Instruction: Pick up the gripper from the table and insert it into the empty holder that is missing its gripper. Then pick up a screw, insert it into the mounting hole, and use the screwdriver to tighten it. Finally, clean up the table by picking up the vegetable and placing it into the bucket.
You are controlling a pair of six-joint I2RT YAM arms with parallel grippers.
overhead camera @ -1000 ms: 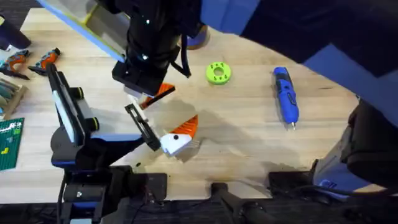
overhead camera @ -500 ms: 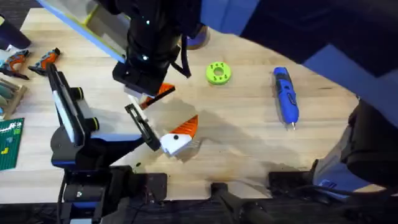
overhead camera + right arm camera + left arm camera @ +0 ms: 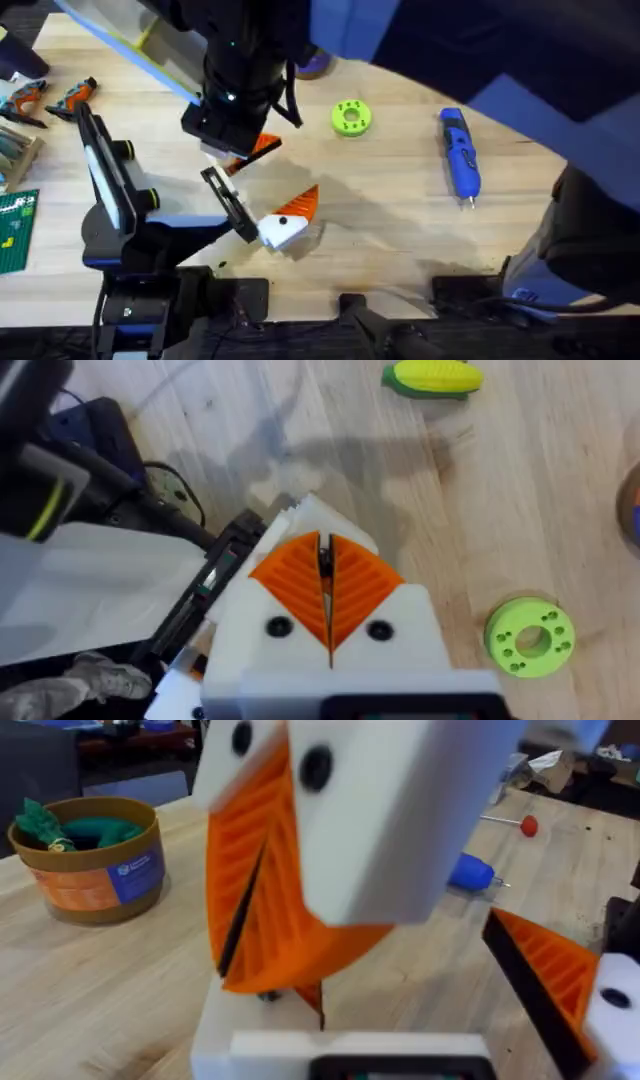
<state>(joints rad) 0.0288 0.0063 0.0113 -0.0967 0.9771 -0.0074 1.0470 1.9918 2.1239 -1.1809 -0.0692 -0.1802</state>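
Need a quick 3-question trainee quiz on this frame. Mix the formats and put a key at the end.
1. True or false: the screwdriver lies on the table, with no gripper touching it.
2. Multiple choice: in the right wrist view, the right gripper has its fingers
A. spread wide apart
B. shut, pad against pad
C. clamped on the blue tool
3. Short answer: is the vegetable in the bucket or on the table?

Key: 1 true; 2 B; 3 on the table. It lies on bare wood in the right wrist view.
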